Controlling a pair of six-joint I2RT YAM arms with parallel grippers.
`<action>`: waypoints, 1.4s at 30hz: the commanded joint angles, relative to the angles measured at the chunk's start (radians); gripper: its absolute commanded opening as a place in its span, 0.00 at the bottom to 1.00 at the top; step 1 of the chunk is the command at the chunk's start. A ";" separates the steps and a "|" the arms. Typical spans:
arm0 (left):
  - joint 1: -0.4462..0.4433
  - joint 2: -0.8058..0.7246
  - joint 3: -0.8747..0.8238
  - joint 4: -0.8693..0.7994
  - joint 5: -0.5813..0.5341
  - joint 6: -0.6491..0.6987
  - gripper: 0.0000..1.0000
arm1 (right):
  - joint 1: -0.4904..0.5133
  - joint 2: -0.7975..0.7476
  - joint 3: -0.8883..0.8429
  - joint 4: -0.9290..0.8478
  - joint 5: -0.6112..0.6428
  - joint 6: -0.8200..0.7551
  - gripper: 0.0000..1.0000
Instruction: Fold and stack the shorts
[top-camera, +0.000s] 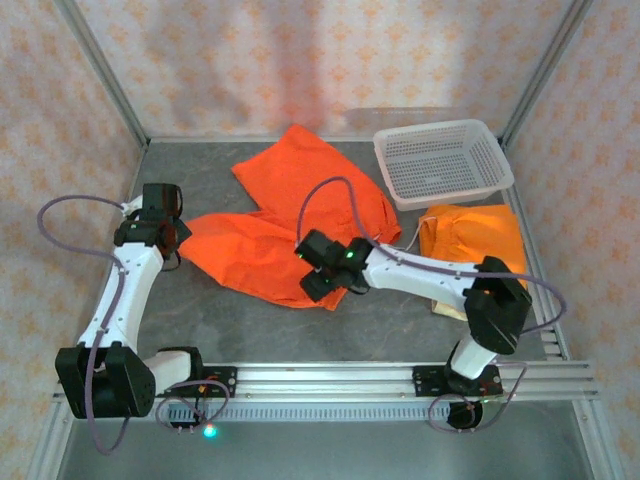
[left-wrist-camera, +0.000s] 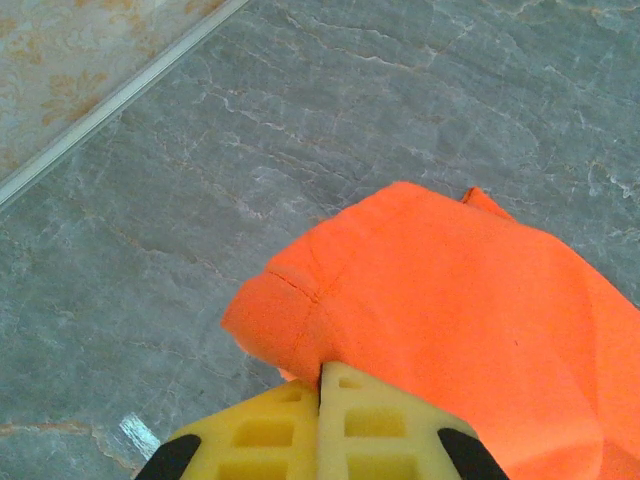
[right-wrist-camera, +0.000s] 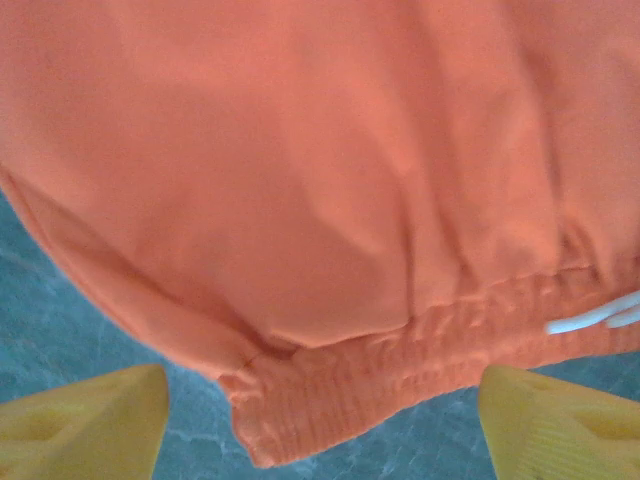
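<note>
Right gripper hovers, jaws wide apart, at the waistband of the orange shorts lying mid-table (left gripper is clamped on a leg hem), so the fold looks about to begin: next, close on that waistband.

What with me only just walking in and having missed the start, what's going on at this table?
Two robot arms are working on the spread orange shorts lying on the table. The left gripper is shut on a leg corner at the left side. The right gripper is open, its jaws standing either side of the elastic waistband with the white drawstring. A folded orange pair already lies at the right, in front of the white basket.
</note>
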 joint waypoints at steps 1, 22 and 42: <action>-0.006 0.013 0.015 0.011 -0.017 -0.001 0.00 | 0.029 0.042 -0.006 -0.051 0.074 -0.023 0.77; -0.006 0.053 0.053 0.015 -0.034 -0.002 0.00 | 0.075 0.200 -0.065 -0.057 0.104 -0.026 0.27; 0.000 0.201 0.696 -0.188 -0.309 0.357 0.00 | 0.073 -0.042 0.156 -0.180 -0.164 0.012 0.00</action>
